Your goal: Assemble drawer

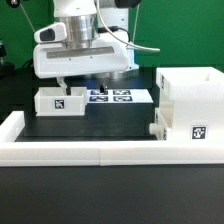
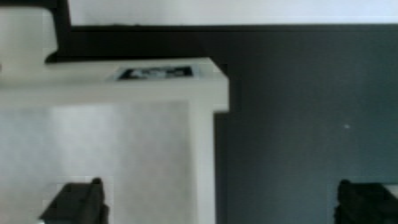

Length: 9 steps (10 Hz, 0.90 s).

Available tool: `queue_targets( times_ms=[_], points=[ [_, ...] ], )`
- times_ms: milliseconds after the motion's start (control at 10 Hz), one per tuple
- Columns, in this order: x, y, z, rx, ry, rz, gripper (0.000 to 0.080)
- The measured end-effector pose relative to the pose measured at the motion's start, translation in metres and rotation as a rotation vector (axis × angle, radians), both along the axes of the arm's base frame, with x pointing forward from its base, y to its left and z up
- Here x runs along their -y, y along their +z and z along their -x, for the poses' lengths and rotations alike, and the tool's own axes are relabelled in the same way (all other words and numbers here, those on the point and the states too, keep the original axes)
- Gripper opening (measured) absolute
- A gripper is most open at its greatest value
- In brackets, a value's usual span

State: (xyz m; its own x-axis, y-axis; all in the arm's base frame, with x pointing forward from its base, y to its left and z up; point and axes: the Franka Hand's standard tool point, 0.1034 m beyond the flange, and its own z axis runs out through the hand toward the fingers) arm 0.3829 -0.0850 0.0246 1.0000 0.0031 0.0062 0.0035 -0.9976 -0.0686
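Observation:
A small white open-top tray (image 1: 60, 100) with a black-and-white tag on its front stands at the exterior view's left. The tall white box (image 1: 190, 98) stands at the right, with a tag low on its front. A small white part (image 1: 155, 130) sits against the box's lower left; I cannot tell if it is the second tray. My gripper (image 1: 82, 84) hangs open astride a side wall of the left tray. In the wrist view the gripper (image 2: 222, 205) is wide open and empty. One finger (image 2: 75, 203) is over the tray (image 2: 125, 130); the other is over dark table.
The marker board (image 1: 115, 97) lies flat on the table between the tray and the box. A long low white border wall (image 1: 90, 152) runs along the front and up the exterior view's left side. Dark table (image 1: 100, 125) shows between the wall and the parts.

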Motion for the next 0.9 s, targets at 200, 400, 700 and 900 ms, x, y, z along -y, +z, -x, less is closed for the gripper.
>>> queue_targets(
  times_ms=[200, 400, 700, 900],
  points=[
    [0.004, -0.014, 0.01, 0.004, 0.036, 0.004, 0.0649],
    [0.003, -0.019, 0.012, 0.002, 0.039, 0.004, 0.0649],
    [0.001, -0.02, 0.01, 0.009, 0.048, 0.007, 0.0649],
    [0.001, -0.02, 0.01, 0.009, 0.051, 0.007, 0.0528]
  ],
)
